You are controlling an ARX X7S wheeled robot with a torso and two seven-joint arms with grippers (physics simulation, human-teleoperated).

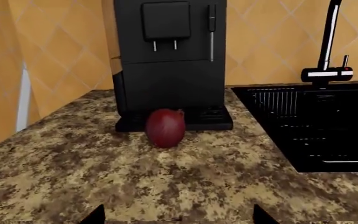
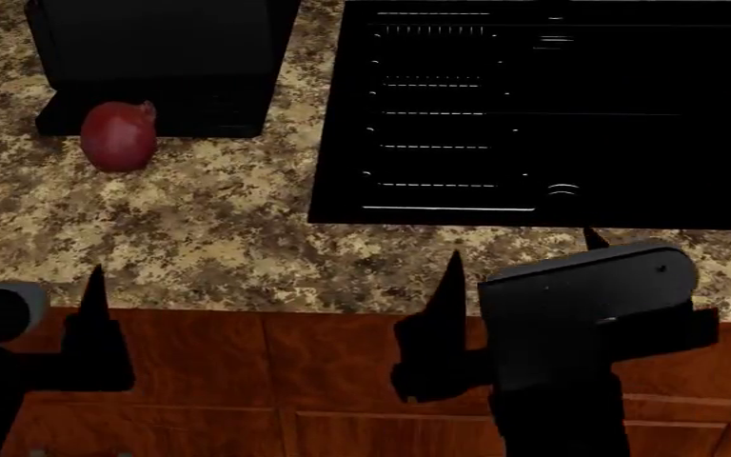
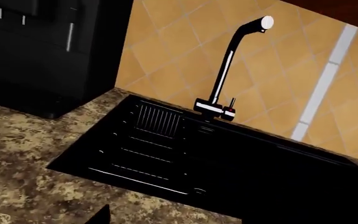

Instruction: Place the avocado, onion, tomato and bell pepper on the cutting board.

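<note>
The onion (image 2: 119, 136) sits far left against the coffee machine (image 1: 169, 60); the left gripper (image 2: 26, 297), spread and empty, must reach forward. The right gripper (image 2: 522, 262) hangs released.

A black coffee machine (image 1: 169, 60) stands on a speckled brown granite counter (image 1: 166, 182) against an orange tiled wall (image 1: 54, 46), ahead of the left gripper. A black sink (image 2: 543, 114) with a tall black tap (image 3: 229, 70) lies ahead of the right gripper. Wooden cabinet fronts (image 2: 277, 371) sit below.
</note>
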